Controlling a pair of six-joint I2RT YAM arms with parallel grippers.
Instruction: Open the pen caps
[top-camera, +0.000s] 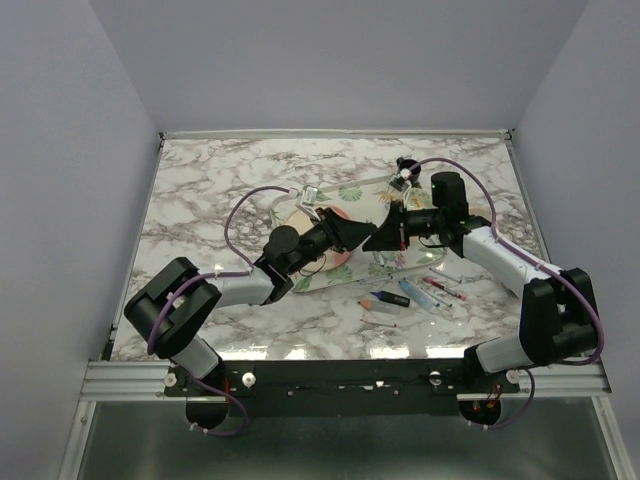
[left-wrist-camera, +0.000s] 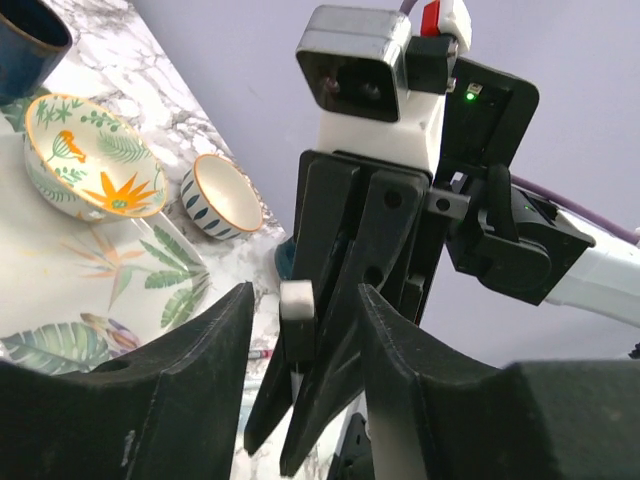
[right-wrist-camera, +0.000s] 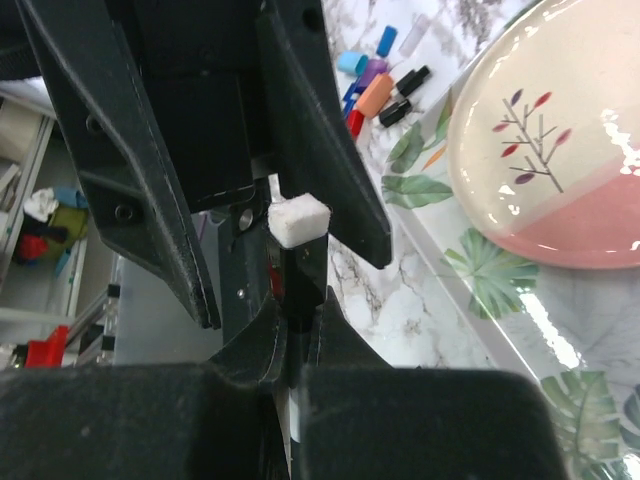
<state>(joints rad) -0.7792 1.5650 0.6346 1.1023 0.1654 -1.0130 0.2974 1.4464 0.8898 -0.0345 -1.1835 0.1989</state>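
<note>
Pen caps (right-wrist-camera: 375, 95) in light blue, blue, purple, orange, black and red sit in a huddle, off their markers. These lie loose on the grey-veined marble worktop (top-camera: 220, 190), near the plate, and neither arm is touching them.

The one in play is a thin black-and-white pen (right-wrist-camera: 295, 285), raised above the worktop between the two arms. The right end effector (right-wrist-camera: 297, 328) is clenched on its barrel and points the pen's white squarish end piece (right-wrist-camera: 298, 220) at the other arm. This looks meant to anchor the barrel so the end can be pulled off along its length. The left end effector (left-wrist-camera: 304, 312) is released. Its fingers stand either side of the white piece, which lies apart from both, so nothing is gripped there. Whether the white piece is a cap or the barrel's tail, I cannot tell.

As for containers, a pink-and-cream oval ceramic plate (right-wrist-camera: 560, 200) with a branch drawing rests on a leaf-printed clear tray (right-wrist-camera: 480, 275) and shows nothing in it. Farther off stand three bowls:
- a cream bowl painted with an orange flower (left-wrist-camera: 90, 130)
- a small bowl with blue leaf marks outside (left-wrist-camera: 200, 205)
- a dark blue bowl (left-wrist-camera: 30, 40)

Their insides look bare as far as can be seen.
</note>
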